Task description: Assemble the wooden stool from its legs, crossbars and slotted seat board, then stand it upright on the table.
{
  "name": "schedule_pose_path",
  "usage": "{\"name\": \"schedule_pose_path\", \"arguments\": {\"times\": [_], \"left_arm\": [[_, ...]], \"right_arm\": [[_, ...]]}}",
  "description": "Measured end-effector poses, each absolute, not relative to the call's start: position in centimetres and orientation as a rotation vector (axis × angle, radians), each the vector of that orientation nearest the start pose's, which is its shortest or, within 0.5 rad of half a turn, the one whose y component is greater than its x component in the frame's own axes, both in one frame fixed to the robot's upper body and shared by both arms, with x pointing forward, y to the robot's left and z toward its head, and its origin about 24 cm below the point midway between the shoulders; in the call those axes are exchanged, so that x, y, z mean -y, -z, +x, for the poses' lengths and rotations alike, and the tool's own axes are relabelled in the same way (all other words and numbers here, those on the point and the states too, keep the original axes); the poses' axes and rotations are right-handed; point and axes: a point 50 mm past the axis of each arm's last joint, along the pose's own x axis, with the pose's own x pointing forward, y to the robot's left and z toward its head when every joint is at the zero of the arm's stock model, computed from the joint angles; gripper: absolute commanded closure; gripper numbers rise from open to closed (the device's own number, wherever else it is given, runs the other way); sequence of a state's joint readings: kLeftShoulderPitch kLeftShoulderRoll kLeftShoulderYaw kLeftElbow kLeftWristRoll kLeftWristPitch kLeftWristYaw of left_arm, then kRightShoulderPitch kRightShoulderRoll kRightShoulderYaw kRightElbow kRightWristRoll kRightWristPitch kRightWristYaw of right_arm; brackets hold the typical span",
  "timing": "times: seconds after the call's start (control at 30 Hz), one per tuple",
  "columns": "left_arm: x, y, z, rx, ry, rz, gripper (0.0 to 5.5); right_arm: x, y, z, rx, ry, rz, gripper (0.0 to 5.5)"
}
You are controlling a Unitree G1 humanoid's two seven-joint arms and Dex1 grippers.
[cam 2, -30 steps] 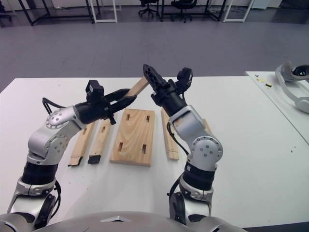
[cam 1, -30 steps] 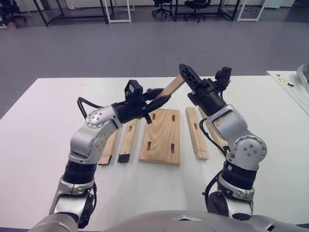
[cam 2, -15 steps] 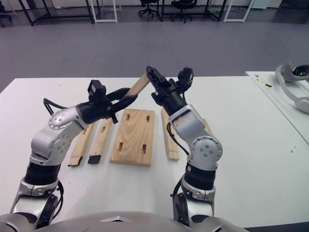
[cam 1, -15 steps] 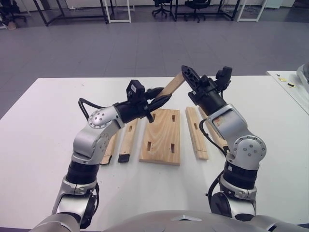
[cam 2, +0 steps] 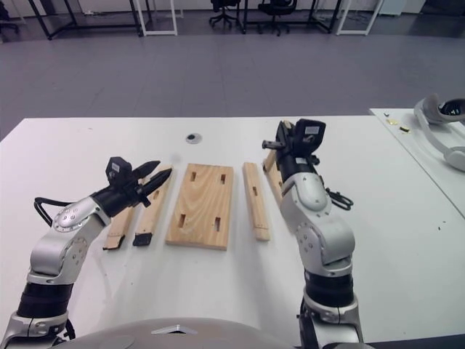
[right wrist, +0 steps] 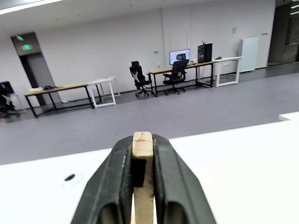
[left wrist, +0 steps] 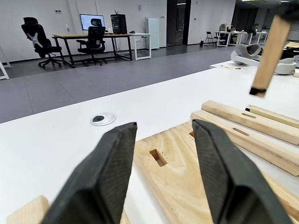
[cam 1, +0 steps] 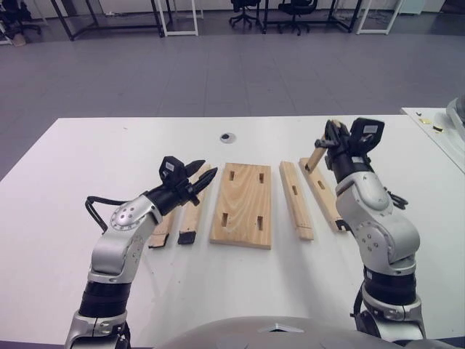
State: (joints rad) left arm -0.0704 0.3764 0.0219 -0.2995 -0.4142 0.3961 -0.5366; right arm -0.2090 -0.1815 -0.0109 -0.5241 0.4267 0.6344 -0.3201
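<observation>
My two silver arms, black from the wrists out.
Left of the pale wooden slotted seat board (cam 1: 241,203), my left arm (cam 1: 120,236) is made of rounded silver shells, with small screws ringing a round joint cap (cam 1: 125,217) and a black cable (cam 1: 93,207) looping beside it. Right of the board, my right arm (cam 1: 378,222) matches and has its own black cable (cam 2: 338,201). The left gripper (cam 1: 200,171) has black wedge fingers (left wrist: 96,186) with finely textured pads; the right gripper (cam 1: 332,134) is black too.
</observation>
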Motion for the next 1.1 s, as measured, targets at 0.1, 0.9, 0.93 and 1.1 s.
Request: {"name": "schedule_pose_path", "arguments": {"times": [0.1,0.9,0.93,1.1], "left_arm": [[-17.1,-10.6,25.2,-0.032,0.64,-0.005,3.34],[-17.4,-11.0,25.8,-0.024,0.637,0.024,3.34],[-17.4,-11.1,25.8,-0.022,0.637,0.025,3.34],[-17.4,-11.2,25.9,-0.018,0.637,0.029,3.34]], "right_arm": [[14.5,-14.5,26.3,0.028,0.042,0.185,5.08],[13.7,-10.5,27.3,-0.035,0.039,0.192,5.08],[13.7,-10.2,27.4,-0.044,0.045,0.185,5.08],[14.0,-10.1,27.4,-0.04,0.052,0.18,5.08]]}}
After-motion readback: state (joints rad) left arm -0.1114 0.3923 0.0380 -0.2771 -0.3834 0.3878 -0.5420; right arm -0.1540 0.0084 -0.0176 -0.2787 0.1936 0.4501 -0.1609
